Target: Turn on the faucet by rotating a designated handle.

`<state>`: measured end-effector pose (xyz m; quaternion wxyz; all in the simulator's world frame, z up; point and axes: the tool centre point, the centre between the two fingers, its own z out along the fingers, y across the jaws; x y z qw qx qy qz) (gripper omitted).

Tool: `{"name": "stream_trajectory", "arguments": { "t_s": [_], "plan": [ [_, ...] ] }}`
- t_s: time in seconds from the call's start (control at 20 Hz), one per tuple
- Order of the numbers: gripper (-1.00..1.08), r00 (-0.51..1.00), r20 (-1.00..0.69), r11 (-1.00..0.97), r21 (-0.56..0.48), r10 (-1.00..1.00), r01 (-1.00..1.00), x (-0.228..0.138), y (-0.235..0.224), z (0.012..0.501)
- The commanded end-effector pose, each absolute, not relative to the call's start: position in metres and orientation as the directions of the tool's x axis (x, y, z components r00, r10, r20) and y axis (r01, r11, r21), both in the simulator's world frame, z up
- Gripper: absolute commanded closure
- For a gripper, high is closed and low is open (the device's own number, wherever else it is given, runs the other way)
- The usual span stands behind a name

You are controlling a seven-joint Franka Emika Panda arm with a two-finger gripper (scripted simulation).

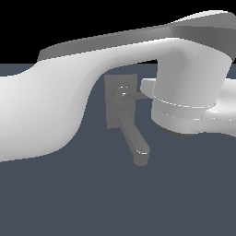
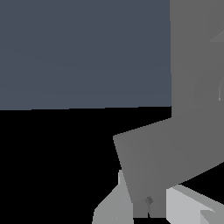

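1. closest to the exterior camera is the white arm (image 1: 69,101) — it sweeps across most of the shot, with its wrist section on the exterior view's right.
2. in the wrist view the gripper (image 2: 148,210) has a pale finger on each side of a flat grey bar, the handle (image 2: 170,153) — the fingers (image 2: 109,210) look apart with the bar between them, touching or not i can't tell.
3. further back is the faucet (image 1: 120,101), grey backplate upright, thick spout (image 1: 136,140) angling down to its downturned tip.
4. behind it all, a plain dark blue-grey surface (image 1: 69,198).
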<state>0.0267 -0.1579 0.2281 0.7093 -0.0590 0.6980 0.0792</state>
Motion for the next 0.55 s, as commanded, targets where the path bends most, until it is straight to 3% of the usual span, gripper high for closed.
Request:
{"name": "stream_trajectory", "arguments": {
  "t_s": [0.0, 0.5],
  "plan": [
    [1.08, 0.001, -1.0, 0.979, 0.027, 0.028, -0.203, 0.029, -0.158, 0.211],
    [1.08, -0.006, -1.0, 0.977, 0.03, 0.029, -0.209, 0.033, -0.165, 0.168]
  ]
}}
